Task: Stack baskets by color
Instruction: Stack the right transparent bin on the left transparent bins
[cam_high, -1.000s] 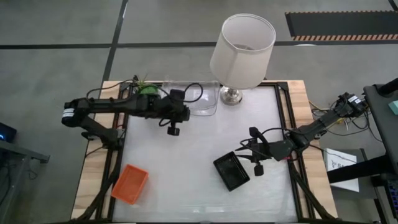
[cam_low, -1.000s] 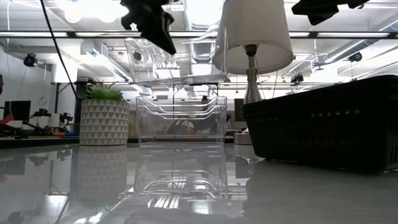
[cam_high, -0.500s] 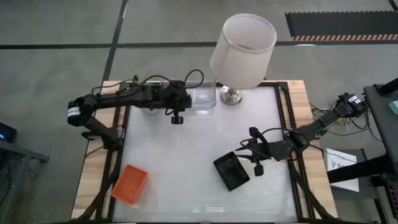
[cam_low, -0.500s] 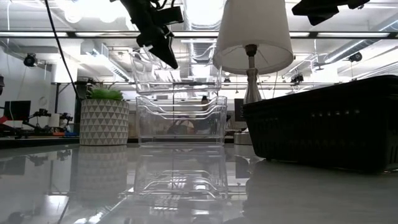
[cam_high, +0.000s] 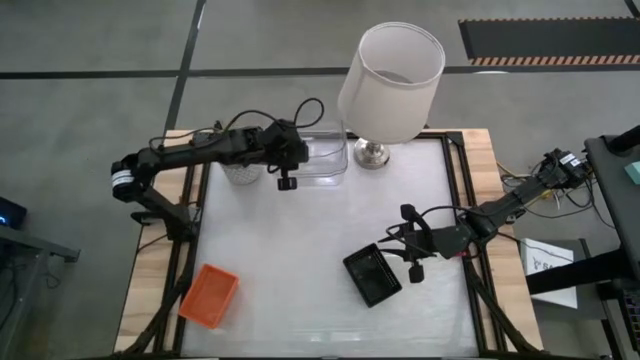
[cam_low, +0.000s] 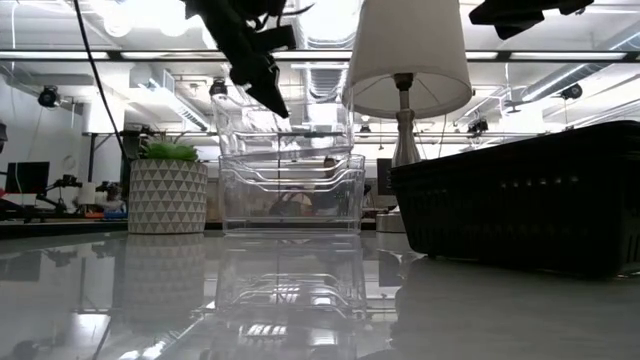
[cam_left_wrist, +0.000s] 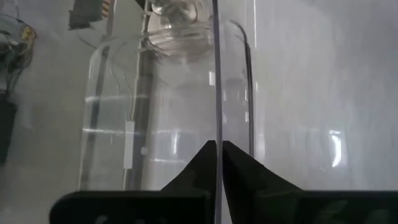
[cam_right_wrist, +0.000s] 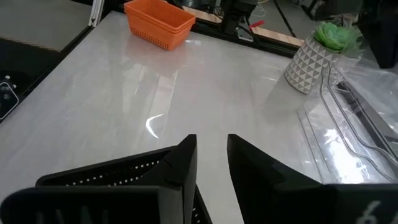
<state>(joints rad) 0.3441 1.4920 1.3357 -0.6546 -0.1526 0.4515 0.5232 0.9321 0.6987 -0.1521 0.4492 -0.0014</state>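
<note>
My left gripper (cam_high: 298, 152) is shut on a clear basket (cam_low: 285, 125), which hangs over the stack of clear baskets (cam_low: 290, 195) at the table's far edge. Whether the basket's bottom touches the stack I cannot tell. A black mesh basket (cam_high: 372, 275) rests on its bottom at the right of the table. My right gripper (cam_high: 398, 238) hovers open above the black basket's right end, with nothing between its fingers. Orange mesh baskets (cam_high: 209, 295), nested together, stand at the near left. My left gripper pinches one upright wall of the clear basket at its rim (cam_left_wrist: 216, 134) between its two fingers (cam_left_wrist: 199, 165). The fingers come slanting down from the table's left side. The basket hangs roughly level, open side up, over the stack.
A white lamp (cam_high: 390, 80) stands at the far edge, just right of the clear stack. A potted green plant (cam_low: 167, 195) stands just left of the stack, under my left arm. The middle of the white tabletop (cam_high: 300, 240) is bare.
My left gripper has carried the clear basket toward the table's far edge. It has sunk slightly, bringing the basket over the clear stack. The basket was tilted and now hangs nearly level, closer to the stack's top.
</note>
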